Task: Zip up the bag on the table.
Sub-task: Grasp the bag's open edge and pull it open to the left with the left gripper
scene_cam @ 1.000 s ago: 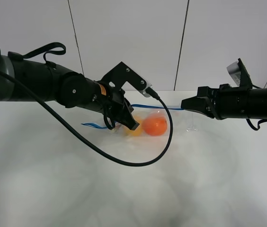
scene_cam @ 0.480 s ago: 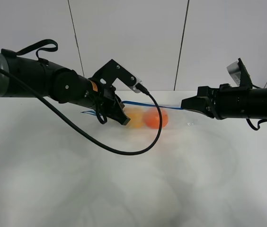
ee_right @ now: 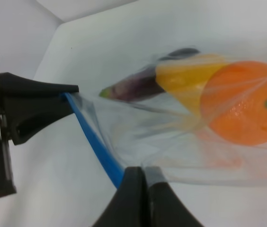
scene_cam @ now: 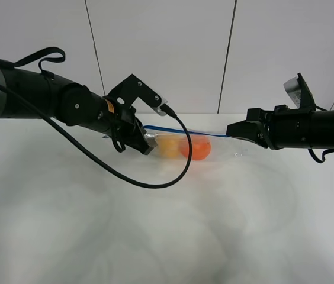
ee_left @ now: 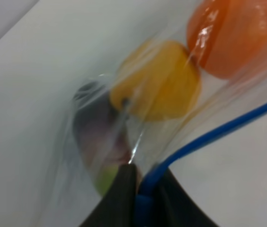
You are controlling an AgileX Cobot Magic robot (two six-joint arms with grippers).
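A white panelled wall (scene_cam: 155, 47) with dark seams stands behind the table (scene_cam: 155, 236), a plain white top that fills the lower part of the exterior high view. In that view the bag (scene_cam: 217, 145) hangs stretched between the two arms near the table's far edge. Its blue zipper strip (scene_cam: 185, 131) runs as a taut line from the left gripper (scene_cam: 149, 148) to the right gripper (scene_cam: 230, 129). An orange (scene_cam: 195, 148) and a yellow pear (scene_cam: 168, 145) sag in the clear plastic below the strip, and whether they touch the tabletop cannot be told. A black cable (scene_cam: 155, 183) loops down from the left wrist. The left wrist view shows the left gripper's dark fingertips clamped together part-way along the blue strip. The crinkled plastic just beyond them holds a purple eggplant (ee_left: 98, 135), then the pear, then the orange. The right wrist view shows the right gripper pinched tight on one end of the strip. The blue line leads away to the left gripper, and all three pieces of produce lie beside it inside the bag.
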